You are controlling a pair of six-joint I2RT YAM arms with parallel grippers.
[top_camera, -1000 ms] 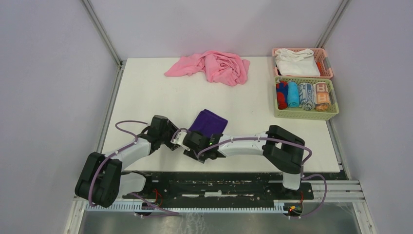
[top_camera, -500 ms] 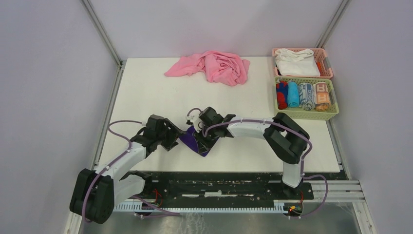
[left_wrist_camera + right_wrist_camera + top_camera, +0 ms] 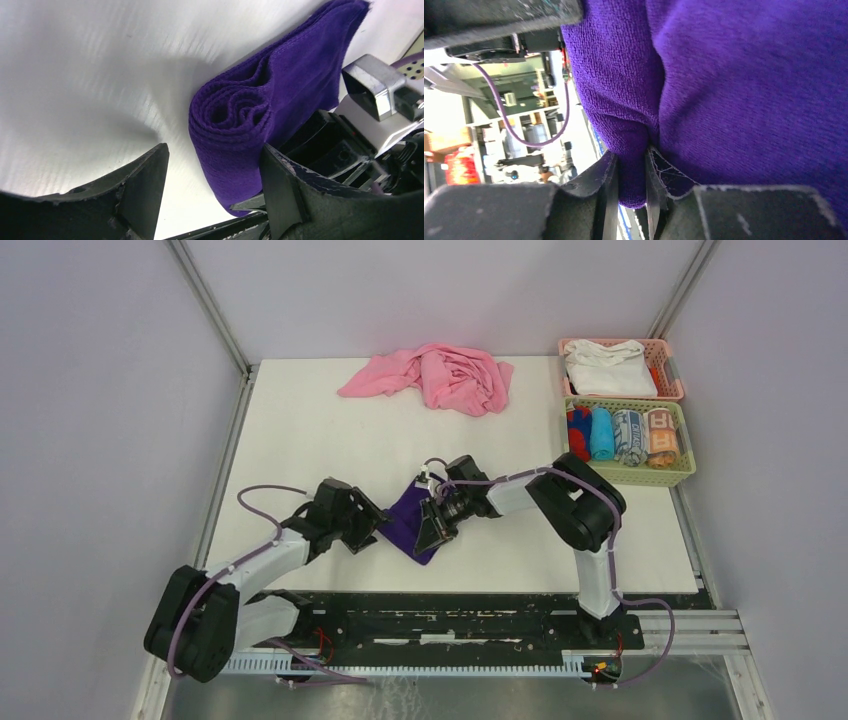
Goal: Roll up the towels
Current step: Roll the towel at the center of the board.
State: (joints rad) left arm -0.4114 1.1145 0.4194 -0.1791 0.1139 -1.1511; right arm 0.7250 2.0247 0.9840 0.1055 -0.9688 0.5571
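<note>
Bright, even light; soft shadow beside purple towel (image 3: 260, 100) on table (image 3: 75, 60); left wrist view streaked; right wrist background blurred.

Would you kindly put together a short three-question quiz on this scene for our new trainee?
1. True or false: the right gripper pinches a fold of the purple towel.
2. Where does the pink cloth lie? A: in a basket. B: at the far edge of the table. C: under the left arm.
3. Fill in: the left gripper has its jaws ____.
Key: 1 true; 2 B; 3 open.
</note>
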